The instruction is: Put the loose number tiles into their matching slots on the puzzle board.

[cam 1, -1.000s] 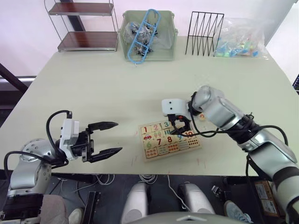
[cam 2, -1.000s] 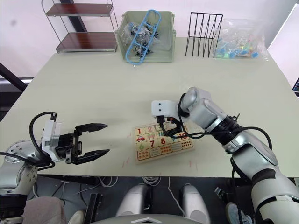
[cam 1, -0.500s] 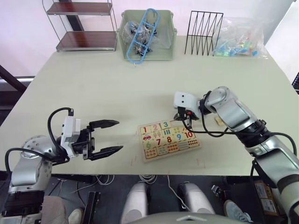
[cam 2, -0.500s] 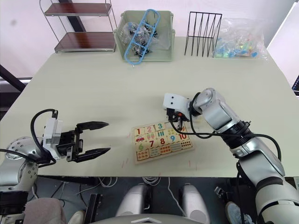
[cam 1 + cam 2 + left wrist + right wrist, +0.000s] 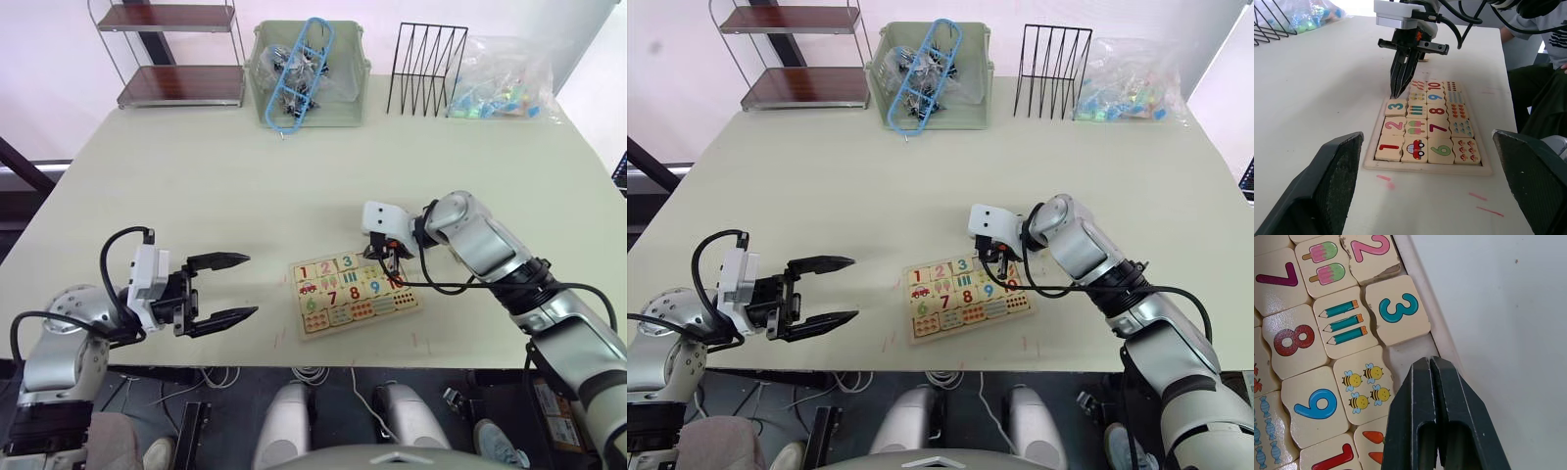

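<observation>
Right gripper (image 5: 1430, 363) now back over skewed puzzle board (image 5: 409, 304), jaws closed.

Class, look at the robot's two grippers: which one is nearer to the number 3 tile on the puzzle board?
Right. The right gripper, fingers shut, hangs just beyond the 3 tile, over the empty slot next to it. The left gripper is open, off the puzzle board to its left.

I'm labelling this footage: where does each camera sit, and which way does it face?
Head, left and right eye: look down over the table at both arms and the puzzle board.
Left wrist: looks along the left gripper, fingers open, at the board and the right gripper.
Right wrist: looks down its shut fingers at the 3 tile and an empty slot.
All share the board.
</observation>
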{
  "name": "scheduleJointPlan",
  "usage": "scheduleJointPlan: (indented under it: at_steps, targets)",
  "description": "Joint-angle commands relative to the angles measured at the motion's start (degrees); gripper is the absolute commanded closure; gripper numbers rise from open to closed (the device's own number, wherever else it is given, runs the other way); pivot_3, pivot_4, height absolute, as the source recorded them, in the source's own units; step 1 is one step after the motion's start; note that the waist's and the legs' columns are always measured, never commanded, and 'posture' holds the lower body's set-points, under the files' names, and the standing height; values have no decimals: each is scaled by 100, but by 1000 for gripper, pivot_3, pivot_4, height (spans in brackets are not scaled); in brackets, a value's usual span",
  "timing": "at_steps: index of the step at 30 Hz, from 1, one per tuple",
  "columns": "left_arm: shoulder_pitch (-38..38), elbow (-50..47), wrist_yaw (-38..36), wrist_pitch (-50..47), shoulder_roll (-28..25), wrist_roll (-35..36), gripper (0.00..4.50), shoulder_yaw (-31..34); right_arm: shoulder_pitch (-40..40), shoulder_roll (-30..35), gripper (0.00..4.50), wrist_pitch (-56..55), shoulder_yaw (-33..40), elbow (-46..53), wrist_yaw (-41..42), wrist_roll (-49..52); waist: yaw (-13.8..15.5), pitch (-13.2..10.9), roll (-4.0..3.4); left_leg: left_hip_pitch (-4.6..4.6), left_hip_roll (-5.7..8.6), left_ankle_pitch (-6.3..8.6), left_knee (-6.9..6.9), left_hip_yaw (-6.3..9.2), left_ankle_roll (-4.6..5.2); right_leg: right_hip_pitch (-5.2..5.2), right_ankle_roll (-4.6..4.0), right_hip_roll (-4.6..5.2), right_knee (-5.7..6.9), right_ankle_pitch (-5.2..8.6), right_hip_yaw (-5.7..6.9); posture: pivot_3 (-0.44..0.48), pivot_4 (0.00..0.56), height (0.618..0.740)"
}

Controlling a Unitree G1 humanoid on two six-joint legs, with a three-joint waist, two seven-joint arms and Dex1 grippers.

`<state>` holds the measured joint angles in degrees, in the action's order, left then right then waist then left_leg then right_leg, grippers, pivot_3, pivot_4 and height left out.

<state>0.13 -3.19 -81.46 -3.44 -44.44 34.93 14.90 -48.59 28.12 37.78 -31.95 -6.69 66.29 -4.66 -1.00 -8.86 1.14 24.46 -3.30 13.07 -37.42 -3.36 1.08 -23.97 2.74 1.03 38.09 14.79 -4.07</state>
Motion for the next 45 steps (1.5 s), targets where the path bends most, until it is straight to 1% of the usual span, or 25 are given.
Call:
scheduleJointPlan:
  at_steps: [1, 29, 45]
  targets:
    - [-31, -69, -1, 34, -31, -8, 0, 20, -34, -44, 4457, -84, -6, 30, -22, -45, -3, 0, 0, 0, 0, 0, 0, 0, 0, 0, 0, 0, 0, 0, 0, 0, 150, 740]
    - [75, 39, -29, 183, 18, -93, 0, 70, 44, -200, 4457, -155, -13, 115, 89, 35, -4, 0, 0, -1, 0, 0, -1, 1, 0, 1, 1, -1, 1, -1, 1, 0, 150, 740]
    - [34, 146, -61, 255, 33, -130, 0, 30, 114, -107, 4457, -192, -36, 149, 98, 28, -2, 0, 0, -1, 0, 0, -1, 1, 0, 1, 1, 0, 2, -1, 1, 0, 150, 740]
